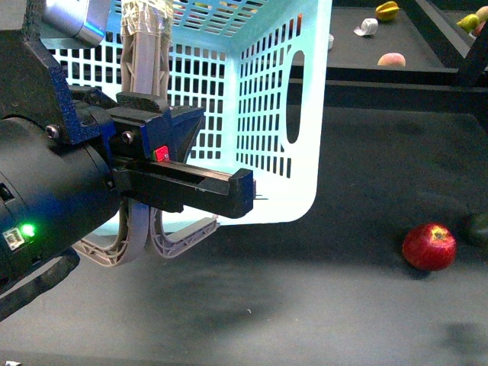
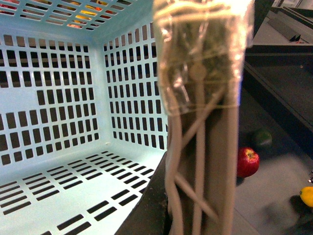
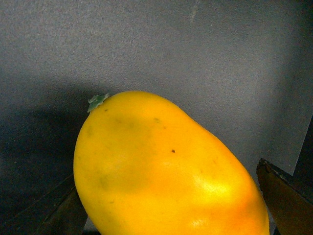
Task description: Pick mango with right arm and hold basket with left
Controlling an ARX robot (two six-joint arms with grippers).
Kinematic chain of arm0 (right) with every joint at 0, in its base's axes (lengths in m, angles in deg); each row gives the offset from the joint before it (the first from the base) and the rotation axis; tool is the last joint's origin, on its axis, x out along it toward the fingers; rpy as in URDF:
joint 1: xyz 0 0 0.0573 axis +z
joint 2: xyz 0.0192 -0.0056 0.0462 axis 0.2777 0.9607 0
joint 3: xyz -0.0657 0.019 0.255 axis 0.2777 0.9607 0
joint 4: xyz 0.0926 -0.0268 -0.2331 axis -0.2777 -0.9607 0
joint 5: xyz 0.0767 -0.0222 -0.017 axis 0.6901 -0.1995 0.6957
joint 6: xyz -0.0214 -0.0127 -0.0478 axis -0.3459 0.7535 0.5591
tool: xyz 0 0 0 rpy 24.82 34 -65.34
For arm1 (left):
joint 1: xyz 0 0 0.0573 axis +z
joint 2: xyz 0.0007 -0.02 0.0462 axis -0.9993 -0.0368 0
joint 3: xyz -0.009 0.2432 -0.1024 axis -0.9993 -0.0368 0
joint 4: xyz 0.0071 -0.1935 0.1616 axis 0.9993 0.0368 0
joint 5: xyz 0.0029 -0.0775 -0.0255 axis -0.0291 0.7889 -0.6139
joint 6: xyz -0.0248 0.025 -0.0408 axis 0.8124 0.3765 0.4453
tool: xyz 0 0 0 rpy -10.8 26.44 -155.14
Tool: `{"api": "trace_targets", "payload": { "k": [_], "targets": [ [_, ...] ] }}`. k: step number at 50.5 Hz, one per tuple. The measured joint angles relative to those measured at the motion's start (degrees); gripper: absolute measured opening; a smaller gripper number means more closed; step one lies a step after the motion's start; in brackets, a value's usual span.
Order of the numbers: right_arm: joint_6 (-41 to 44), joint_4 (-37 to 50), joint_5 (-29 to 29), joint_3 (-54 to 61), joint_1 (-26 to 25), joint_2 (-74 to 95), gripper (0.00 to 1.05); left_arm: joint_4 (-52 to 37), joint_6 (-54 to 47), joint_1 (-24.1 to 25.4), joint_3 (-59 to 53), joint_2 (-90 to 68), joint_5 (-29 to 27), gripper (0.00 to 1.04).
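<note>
The pale turquoise basket (image 1: pixel 267 91) is tipped, its open side towards me. My left gripper (image 1: pixel 179 156), black with a red mark, is shut on its grey-brown handle (image 1: pixel 145 53). In the left wrist view the handle (image 2: pixel 205 147) runs through my left gripper (image 2: pixel 195 220), with the basket's inside (image 2: pixel 58 98) beside it. In the right wrist view my right gripper (image 3: pixel 171 210) is shut on the bright yellow mango (image 3: pixel 161 171) over the dark table. The right arm is out of the front view.
A red apple (image 1: pixel 429 246) and a dark green fruit (image 1: pixel 479 227) lie on the dark table to the right of the basket; both show in the left wrist view, the apple (image 2: pixel 247 161) and the green fruit (image 2: pixel 262 138). A raised shelf behind holds more fruit (image 1: pixel 391 59).
</note>
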Motion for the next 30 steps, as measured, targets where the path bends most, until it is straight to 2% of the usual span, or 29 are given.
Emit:
{"api": "trace_targets", "payload": {
  "k": [30],
  "targets": [
    [1.4,-0.9,0.3,-1.1,-1.5,0.9,0.96,0.0,0.0,0.0,0.0,0.0,-0.1,0.06]
  ]
}}
